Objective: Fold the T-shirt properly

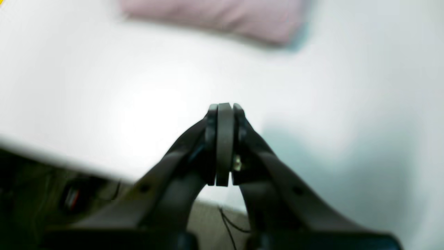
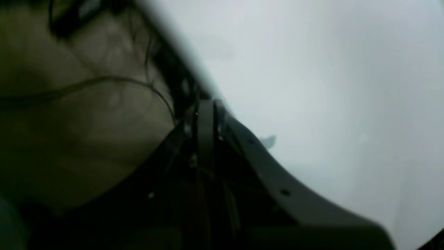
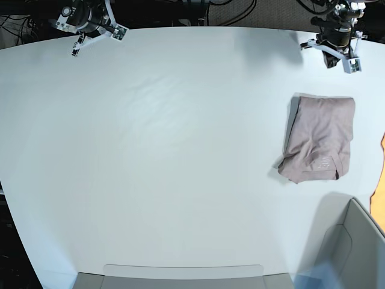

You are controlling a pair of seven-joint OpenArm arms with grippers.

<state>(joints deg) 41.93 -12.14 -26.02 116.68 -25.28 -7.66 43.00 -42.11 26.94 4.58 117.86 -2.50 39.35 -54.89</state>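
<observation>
t-shirt (image 3: 317, 139) lies folded into a compact rectangle on the white table (image 3: 168, 156), toward the base view's right side, slightly rumpled at its near corner. left gripper (image 1: 224, 114) has its jaws pressed together, holding nothing, above bare table near the far edge, well apart from the shirt. right gripper (image 2: 207, 104) also has its jaws together and holds nothing, at the opposite far corner over the table edge. both wrist views are blurred. grey bin (image 3: 355, 241) sits at the near right corner.
</observation>
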